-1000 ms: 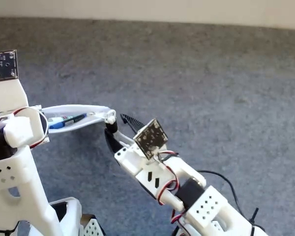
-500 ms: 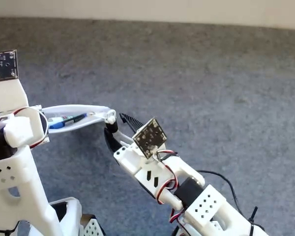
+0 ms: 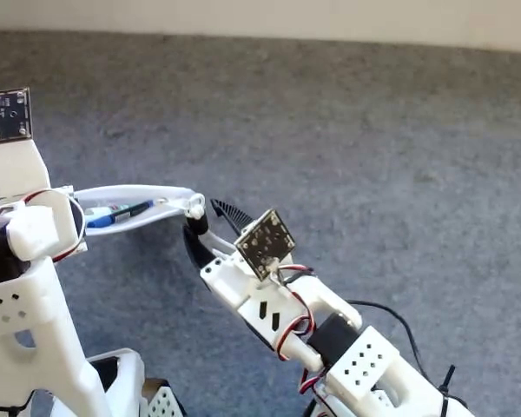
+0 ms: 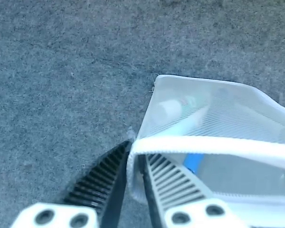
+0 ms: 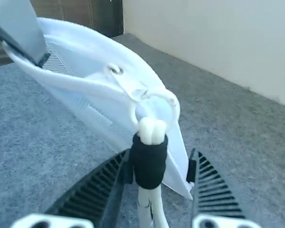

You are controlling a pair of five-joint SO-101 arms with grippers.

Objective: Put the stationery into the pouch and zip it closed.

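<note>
Holding the pouch (image 3: pixel 156 208) at the scene's left, the left gripper (image 4: pixel 133 164) is clamped on its rim; the right gripper (image 5: pixel 161 159) has jaws apart around the zipper pull (image 5: pixel 147 166). Risk: the small pull slips free on closing, or a hard tug strips the rim loose.

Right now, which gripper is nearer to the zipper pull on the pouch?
Right. The right gripper has the zipper pull between its open fingers. The left gripper is shut on the rim of the pouch at the opposite end, away from the pull.
</note>
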